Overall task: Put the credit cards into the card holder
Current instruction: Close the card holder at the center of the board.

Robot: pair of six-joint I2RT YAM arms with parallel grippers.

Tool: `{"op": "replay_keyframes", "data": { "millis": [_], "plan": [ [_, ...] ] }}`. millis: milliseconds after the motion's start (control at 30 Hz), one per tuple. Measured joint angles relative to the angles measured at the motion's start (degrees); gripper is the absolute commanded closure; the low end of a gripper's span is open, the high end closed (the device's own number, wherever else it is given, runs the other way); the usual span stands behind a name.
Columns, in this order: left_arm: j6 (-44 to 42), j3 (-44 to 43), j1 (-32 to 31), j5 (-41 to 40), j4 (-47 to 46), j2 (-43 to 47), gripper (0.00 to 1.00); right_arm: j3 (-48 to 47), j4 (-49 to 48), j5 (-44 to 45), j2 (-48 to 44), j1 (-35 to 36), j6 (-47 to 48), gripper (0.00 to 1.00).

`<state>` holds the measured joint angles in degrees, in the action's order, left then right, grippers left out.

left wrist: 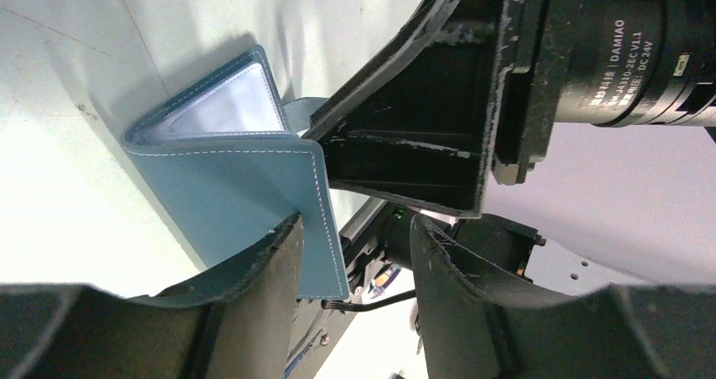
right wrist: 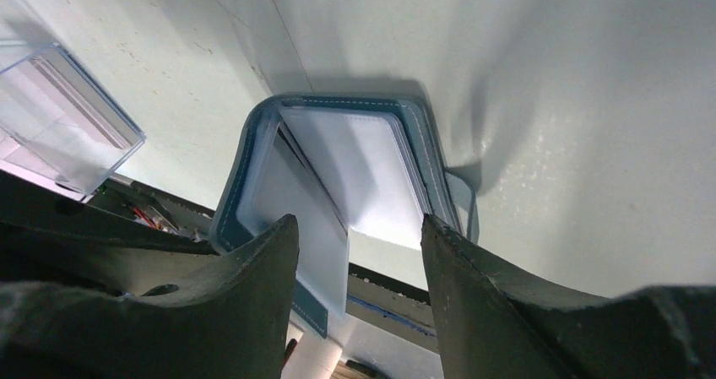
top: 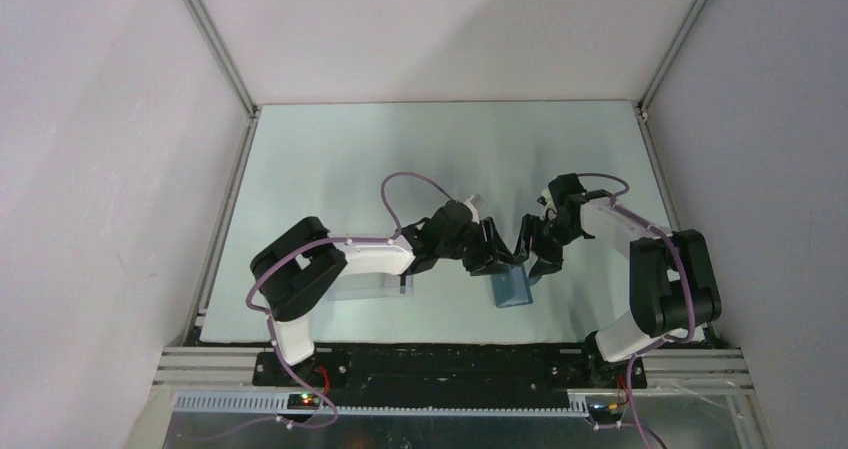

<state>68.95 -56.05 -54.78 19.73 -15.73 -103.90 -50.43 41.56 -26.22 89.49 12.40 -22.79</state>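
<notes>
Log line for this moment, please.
card holder: open | left gripper: open, at its cover edge | right gripper: open, over its inside | clear box: left of holder

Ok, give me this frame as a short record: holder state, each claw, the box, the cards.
card holder: teal, on the table, partly open, clear sleeves showing
left claw: open, straddling the holder's edge
right claw: open, astride the sleeves
clear box: on the table, apart from the holder
credit cards: none clearly visible
</notes>
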Motion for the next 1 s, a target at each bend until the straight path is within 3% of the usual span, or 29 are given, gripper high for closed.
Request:
{"op": "replay_keyframes", "data": {
  "millis": [533,1000],
  "plan": [
    [2.10,-2.43,-0.02,1.97,-3.54,-7.80,0.61,0.00,3.43,4.13,-3.61,-3.30,2.27,0.41],
    [4.48,-2.99,-0.50,1.51,-5.16,-12.52,0.84,0.00,5.40,6.58,-7.41,-4.02,2.97,0.40]
  ]
}}
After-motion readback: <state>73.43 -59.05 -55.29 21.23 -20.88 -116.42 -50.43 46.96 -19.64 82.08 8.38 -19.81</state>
